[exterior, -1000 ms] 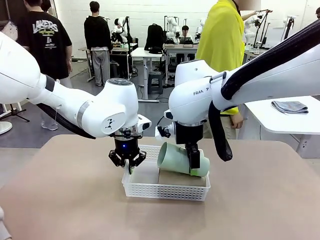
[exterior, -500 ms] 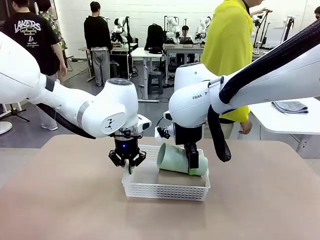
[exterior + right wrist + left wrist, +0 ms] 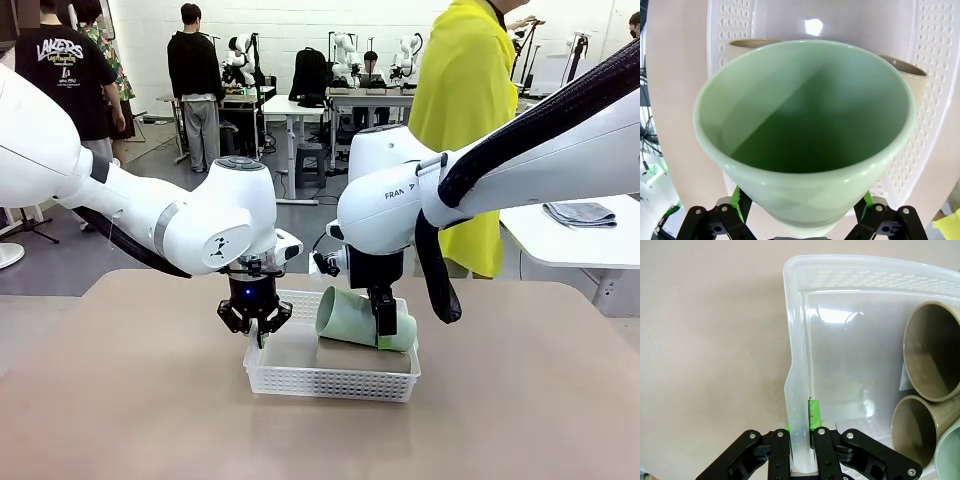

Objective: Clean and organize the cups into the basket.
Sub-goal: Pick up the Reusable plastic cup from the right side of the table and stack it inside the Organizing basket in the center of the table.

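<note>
The white basket (image 3: 300, 378) sits mid-table with two taupe cups (image 3: 362, 356) lying on their sides in it. My left gripper (image 3: 256, 326) is shut on the basket's left end wall (image 3: 799, 390), one green pad on each side. In the left wrist view the taupe cups' (image 3: 932, 352) open mouths face the gripper (image 3: 800, 420). My right gripper (image 3: 385, 325) is open around the mint green cup (image 3: 350, 318), which rests on its side on the taupe cups. In the right wrist view the mint cup (image 3: 805, 130) looms large, with the basket's wall (image 3: 935, 60) behind it.
Bare tan tabletop (image 3: 520, 420) surrounds the basket on all sides. A person in a yellow top (image 3: 465, 110) stands beyond the far edge. A white side table (image 3: 570, 240) with a folded grey cloth (image 3: 580, 213) is at the back right.
The mint cup between my right gripper's open fingers has shifted only slightly over the basket. My left gripper has not moved. The person in yellow has shifted behind the table.
</note>
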`<action>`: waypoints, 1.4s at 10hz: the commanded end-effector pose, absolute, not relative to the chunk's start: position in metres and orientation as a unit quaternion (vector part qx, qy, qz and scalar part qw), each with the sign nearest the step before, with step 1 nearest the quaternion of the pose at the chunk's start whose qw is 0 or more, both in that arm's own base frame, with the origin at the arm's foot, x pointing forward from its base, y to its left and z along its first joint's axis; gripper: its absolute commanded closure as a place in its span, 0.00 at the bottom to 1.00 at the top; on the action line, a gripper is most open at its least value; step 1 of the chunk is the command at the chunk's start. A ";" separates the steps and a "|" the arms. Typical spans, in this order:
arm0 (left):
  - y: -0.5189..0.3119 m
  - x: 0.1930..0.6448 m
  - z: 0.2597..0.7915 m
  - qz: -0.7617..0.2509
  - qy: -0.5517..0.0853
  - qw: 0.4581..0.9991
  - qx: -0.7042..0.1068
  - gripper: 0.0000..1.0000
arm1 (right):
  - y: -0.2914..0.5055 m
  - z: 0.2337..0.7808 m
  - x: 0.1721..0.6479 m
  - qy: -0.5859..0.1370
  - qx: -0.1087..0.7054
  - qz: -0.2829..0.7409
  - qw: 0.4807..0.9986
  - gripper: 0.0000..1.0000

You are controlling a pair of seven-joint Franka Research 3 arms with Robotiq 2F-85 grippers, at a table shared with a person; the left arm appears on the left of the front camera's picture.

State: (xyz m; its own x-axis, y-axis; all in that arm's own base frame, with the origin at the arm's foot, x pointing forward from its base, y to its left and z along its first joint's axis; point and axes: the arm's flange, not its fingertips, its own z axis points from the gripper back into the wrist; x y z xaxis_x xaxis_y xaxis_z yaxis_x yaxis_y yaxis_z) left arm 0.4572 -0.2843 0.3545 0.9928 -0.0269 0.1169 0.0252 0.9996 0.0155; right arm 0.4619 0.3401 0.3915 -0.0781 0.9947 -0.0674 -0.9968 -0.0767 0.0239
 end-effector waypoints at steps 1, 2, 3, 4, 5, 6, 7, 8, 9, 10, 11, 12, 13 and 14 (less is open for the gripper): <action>-0.285 0.457 0.356 -0.014 -0.060 0.998 0.009 1.00 | 0.335 0.392 0.460 0.018 -0.014 0.737 0.675 0.00; -0.285 0.457 0.356 -0.014 -0.060 0.998 0.009 1.00 | 0.332 0.396 0.458 0.013 -0.012 0.736 0.676 0.00; -0.285 0.457 0.356 -0.014 -0.060 0.998 0.009 1.00 | 0.324 0.406 0.454 -0.005 -0.006 0.730 0.683 0.00; -0.285 0.457 0.356 -0.014 -0.060 0.998 0.009 1.00 | 0.297 0.426 0.448 -0.045 0.012 0.720 0.693 0.00; -0.285 0.457 0.356 -0.014 -0.060 0.998 0.009 1.00 | 0.263 0.440 0.442 -0.077 0.042 0.709 0.699 0.00; -0.285 0.457 0.356 -0.014 -0.060 0.998 0.009 1.00 | 0.224 0.450 0.436 -0.110 0.080 0.700 0.701 0.00; -0.285 0.457 0.356 -0.014 -0.060 0.998 0.009 1.00 | 0.182 0.454 0.432 -0.136 0.124 0.694 0.696 0.00; -0.285 0.457 0.356 -0.014 -0.060 0.998 0.009 1.00 | 0.134 0.448 0.430 -0.167 0.180 0.691 0.679 0.00; -0.285 0.457 0.356 -0.014 -0.060 0.998 0.009 1.00 | 0.098 0.436 0.431 -0.184 0.223 0.688 0.665 0.00; -0.285 0.457 0.356 -0.014 -0.060 0.998 0.009 1.00 | 0.071 0.423 0.432 -0.205 0.255 0.686 0.650 0.00; -0.285 0.457 0.356 -0.014 -0.060 0.998 0.009 1.00 | 0.054 0.411 0.435 -0.225 0.270 0.667 0.657 0.00; -0.285 0.457 0.356 -0.014 -0.060 0.998 0.009 1.00 | 0.044 0.402 0.439 -0.242 0.284 0.659 0.653 0.00; -0.285 0.457 0.356 -0.014 -0.060 0.998 0.009 1.00 | 0.042 0.397 0.443 -0.243 0.268 0.654 0.664 0.00; -0.285 0.457 0.356 -0.014 -0.060 0.998 0.009 1.00 | 0.037 0.411 0.427 -0.235 0.264 0.667 0.655 0.00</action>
